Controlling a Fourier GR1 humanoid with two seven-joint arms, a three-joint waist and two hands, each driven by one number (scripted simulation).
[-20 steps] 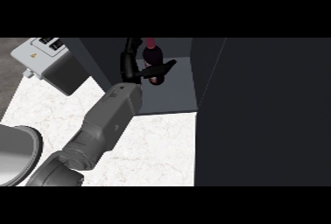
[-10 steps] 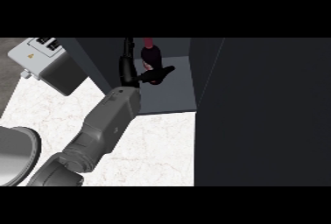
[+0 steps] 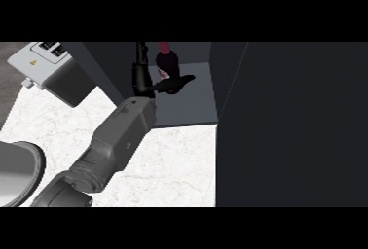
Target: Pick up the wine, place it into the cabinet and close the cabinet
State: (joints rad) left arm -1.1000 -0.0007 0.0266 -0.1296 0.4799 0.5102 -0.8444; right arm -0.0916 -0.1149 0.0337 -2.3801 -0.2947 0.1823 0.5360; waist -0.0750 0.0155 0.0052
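The wine bottle [image 3: 167,62], dark with a red cap, stands upright deep inside the open cabinet [image 3: 188,104]. My left hand [image 3: 146,85] reaches into the cabinet from the lower left on its grey forearm. Its fingers [image 3: 137,65] run straight up along the bottle's left side. The thumb [image 3: 176,81] sticks out to the right just in front of the bottle's base. The hand looks open, close beside the bottle, and I cannot tell whether it touches it. My right hand shows nowhere.
The cabinet's dark open door [image 3: 302,126] fills the right side of the view. A white appliance [image 3: 45,62] sits at the back left of the marble counter [image 3: 169,165]. A grey round object [image 3: 16,171] lies at the lower left.
The forearm has drawn back a little. The fingers have straightened beside the bottle and the thumb still sticks out to the right. The bottle stays upright.
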